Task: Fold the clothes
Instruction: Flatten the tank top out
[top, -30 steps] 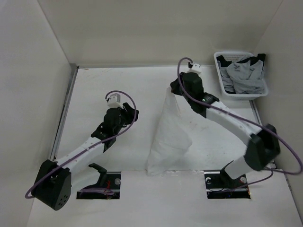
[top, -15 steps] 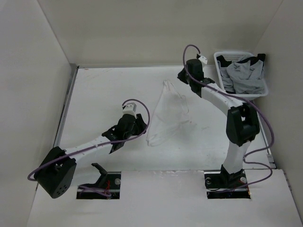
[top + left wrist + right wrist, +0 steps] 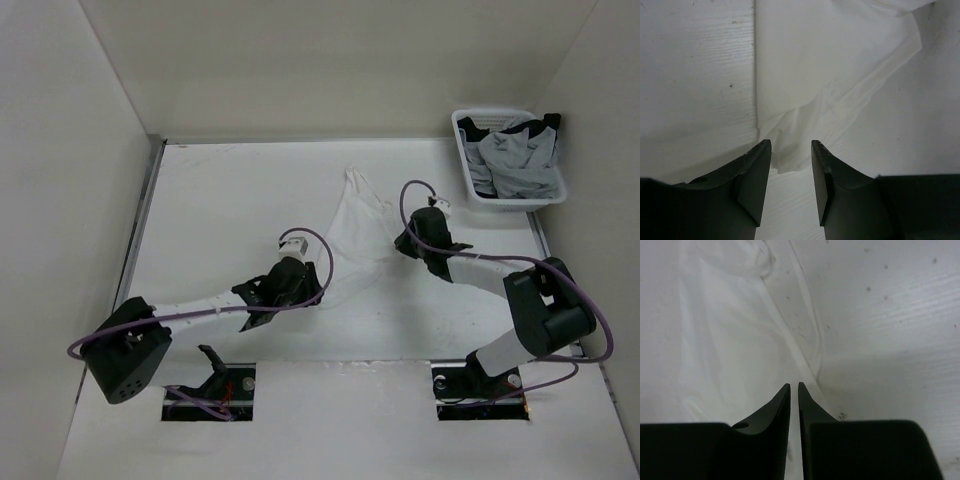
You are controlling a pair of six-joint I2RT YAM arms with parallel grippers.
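Note:
The clothes (image 3: 355,235), a thin white garment, lie rumpled on the white table, running from the far middle toward the near left. My left gripper (image 3: 313,290) is at their near corner. In the left wrist view it (image 3: 790,146) is open, with the corner of the clothes (image 3: 805,90) lying just beyond and between the fingertips. My right gripper (image 3: 403,240) is low at the garment's right edge. In the right wrist view it (image 3: 794,386) has its jaws almost together, only a thin slit apart, above the hem of the clothes (image 3: 740,340). I see no fabric bunched between them.
A white slatted basket (image 3: 463,150) stands at the far right corner with grey and black garments (image 3: 515,160) in it. Walls close off the left, far and right sides of the table (image 3: 220,200). Two dark cut-outs (image 3: 205,390) lie by the arm bases.
The right gripper let go of the hanging garment, which now lies on the table. It swung away, then came back low with jaws almost together. The left arm reached right to the garment's corner.

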